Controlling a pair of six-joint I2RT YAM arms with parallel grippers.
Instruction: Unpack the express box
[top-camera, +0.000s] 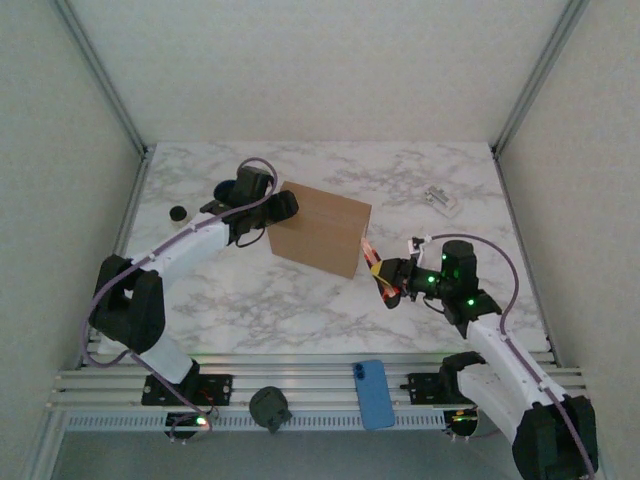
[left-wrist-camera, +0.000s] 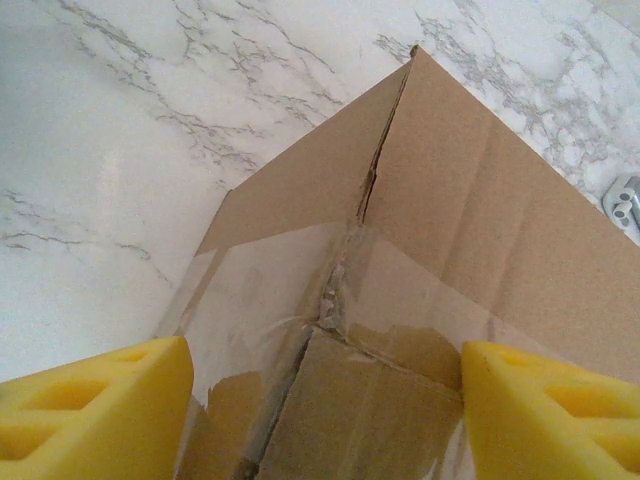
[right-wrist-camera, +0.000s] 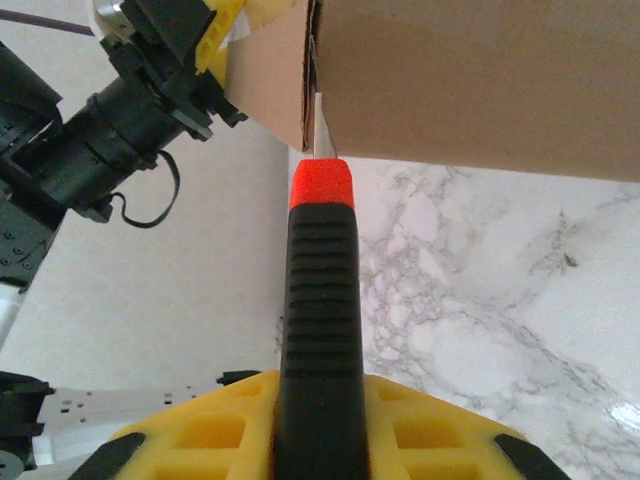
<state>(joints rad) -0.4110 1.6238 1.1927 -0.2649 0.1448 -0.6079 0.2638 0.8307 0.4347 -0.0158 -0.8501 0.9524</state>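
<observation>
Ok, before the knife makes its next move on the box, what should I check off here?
1. Knife grip: ok; the right gripper is shut on the handle of the knife.
2. Blade out: ok; the blade is out, its tip at a corner edge of the express box.
3. Blade on the tape: not ok; the tip is at bare cardboard.
4. Box steadied: cannot tell; the left gripper is part shut about the taped corner, contact unclear.
5. Flaps freed: not ok; clear tape covers the seam.
</observation>
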